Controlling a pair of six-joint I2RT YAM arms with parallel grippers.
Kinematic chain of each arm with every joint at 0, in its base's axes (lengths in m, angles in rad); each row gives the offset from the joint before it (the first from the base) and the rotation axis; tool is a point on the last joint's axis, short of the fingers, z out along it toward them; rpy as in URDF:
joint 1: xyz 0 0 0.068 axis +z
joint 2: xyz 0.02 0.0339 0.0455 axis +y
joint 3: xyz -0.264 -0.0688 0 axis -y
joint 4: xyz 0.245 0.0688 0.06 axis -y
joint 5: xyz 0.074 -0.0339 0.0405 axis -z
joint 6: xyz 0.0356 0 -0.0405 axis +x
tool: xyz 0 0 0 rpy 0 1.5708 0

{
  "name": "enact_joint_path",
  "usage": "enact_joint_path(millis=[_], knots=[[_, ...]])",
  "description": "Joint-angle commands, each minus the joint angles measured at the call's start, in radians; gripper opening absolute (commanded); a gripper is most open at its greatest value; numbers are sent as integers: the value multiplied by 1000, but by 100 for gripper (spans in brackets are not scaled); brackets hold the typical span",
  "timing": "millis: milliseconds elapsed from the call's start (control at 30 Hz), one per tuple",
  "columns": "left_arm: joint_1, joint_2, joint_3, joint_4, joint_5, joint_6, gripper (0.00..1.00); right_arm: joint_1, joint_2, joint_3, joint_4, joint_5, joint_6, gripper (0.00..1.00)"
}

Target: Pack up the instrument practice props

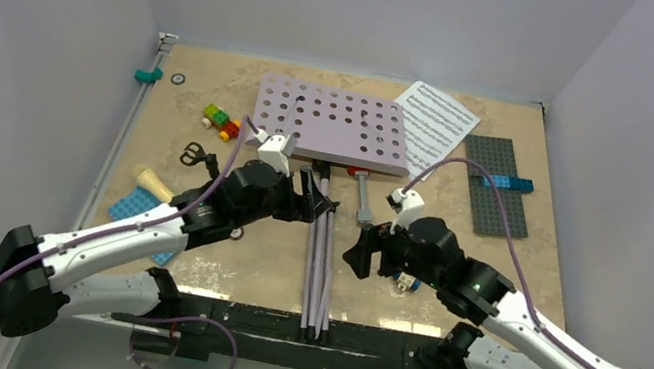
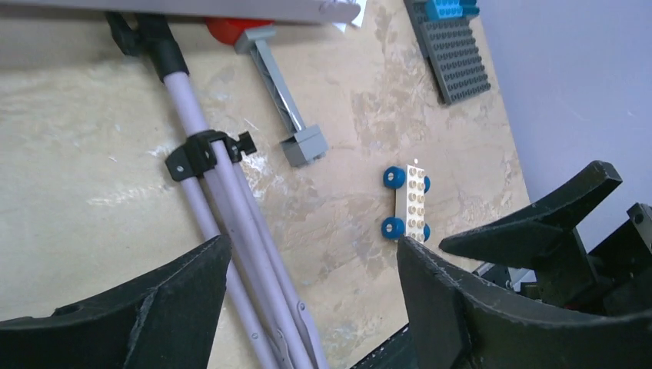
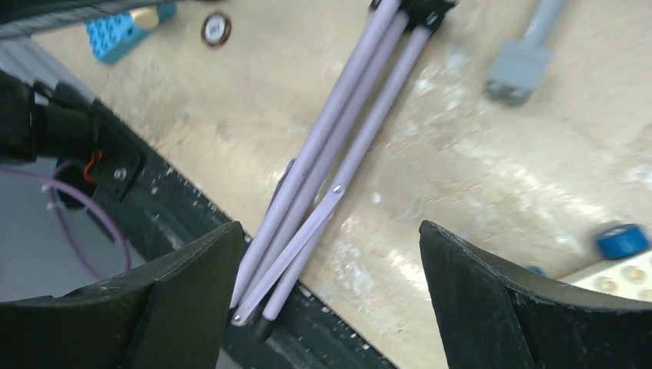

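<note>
The lilac music stand (image 1: 334, 123) lies flat in the middle of the table (image 1: 272, 271). Its plate full of holes is at the far end, and its folded legs (image 1: 319, 275) reach the near edge. The white sheet-music pages (image 1: 435, 122) lie right beside the plate. The cream toy microphone (image 1: 153, 181) lies by the left arm, near a blue studded plate (image 1: 135, 204).

The left gripper (image 1: 314, 205) is wide open and holds nothing. It sits over the top of the legs. The right gripper (image 1: 360, 251) is wide open too, and empty, just beside the legs. A little white wheeled brick (image 2: 411, 204) lies near it.
</note>
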Motion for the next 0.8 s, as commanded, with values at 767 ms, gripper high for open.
enact_joint_path(millis=[767], knots=[[-42,-419,65,-421,-420,92,100,1,-585,-192,95,595,114,97]])
